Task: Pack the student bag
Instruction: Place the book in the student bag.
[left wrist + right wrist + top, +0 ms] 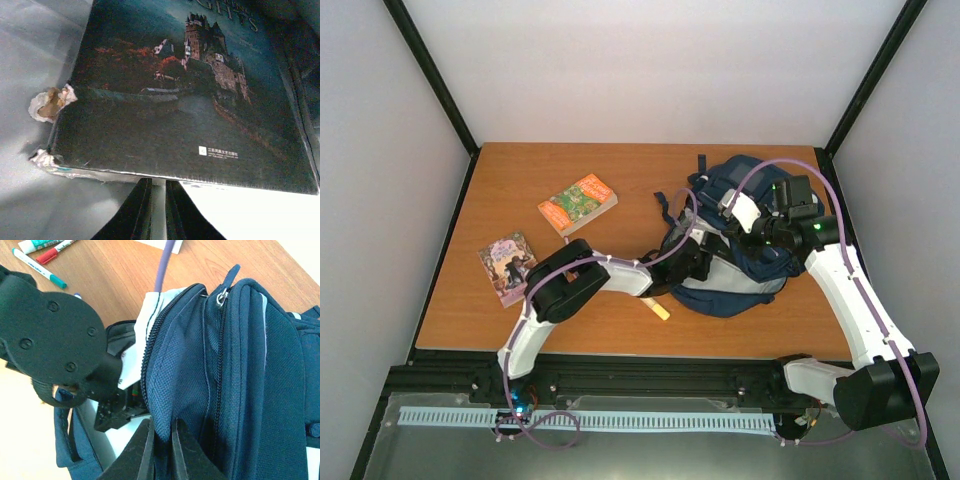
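The left arm rises from the lower left of the top view, bends at its black elbow and lies flat to the right, its left gripper pushed into the open side of the large navy-blue fabric student bag. In the left wrist view its two black fingers are drawn almost together with only a thin slit between them. Their tips meet the lower edge of a dark glossy book with a castle on its cover; whether they pinch it cannot be told.

The right arm climbs from the lower right corner and folds left over the bag. In the right wrist view the right gripper is closed tight on a fold of navy fabric beside a zip.

The bag lies right of centre on the brown wooden table. Left of it lie an orange and green paperback and a purple-covered booklet, and a small pale yellow stick lies just beside the bag. Pale walls and black frame posts enclose the table.
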{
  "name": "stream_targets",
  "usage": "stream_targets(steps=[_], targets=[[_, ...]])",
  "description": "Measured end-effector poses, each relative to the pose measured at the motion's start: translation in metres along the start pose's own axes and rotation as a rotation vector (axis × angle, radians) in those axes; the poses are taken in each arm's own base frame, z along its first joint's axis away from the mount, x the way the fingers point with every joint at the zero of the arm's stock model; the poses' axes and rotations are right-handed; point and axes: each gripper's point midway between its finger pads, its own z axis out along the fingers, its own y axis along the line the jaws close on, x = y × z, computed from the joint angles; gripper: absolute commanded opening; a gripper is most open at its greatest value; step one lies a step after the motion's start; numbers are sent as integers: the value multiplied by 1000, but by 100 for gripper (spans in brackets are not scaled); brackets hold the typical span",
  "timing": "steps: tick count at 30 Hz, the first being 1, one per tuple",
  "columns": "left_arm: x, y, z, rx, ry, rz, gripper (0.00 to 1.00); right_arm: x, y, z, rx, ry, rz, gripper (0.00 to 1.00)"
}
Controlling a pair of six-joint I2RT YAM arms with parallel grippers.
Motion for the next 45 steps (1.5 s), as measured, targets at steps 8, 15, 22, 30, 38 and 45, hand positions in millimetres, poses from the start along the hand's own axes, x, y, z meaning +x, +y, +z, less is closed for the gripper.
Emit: stream_targets(steps=[8,15,22,30,38,45], targets=[[-12,-8,25,25,-35,-21,11,1,2,2,-13,-6,2,3],[-12,-3,10,22,-24,-15,18,12,5,10,-12,-3,5,3],[-7,-11,-26,81,22,25,20,26,-6,20,24,-5,47,3],[-4,-5,-86,83,30,80,39,46,-20,38,99,30,99,3],[-29,13,-154,-53,8,98,59,68,-31,45,181,92,106,3],[-22,48,-177,-170,91,81,71,76,-17,44,115,120,16,3]])
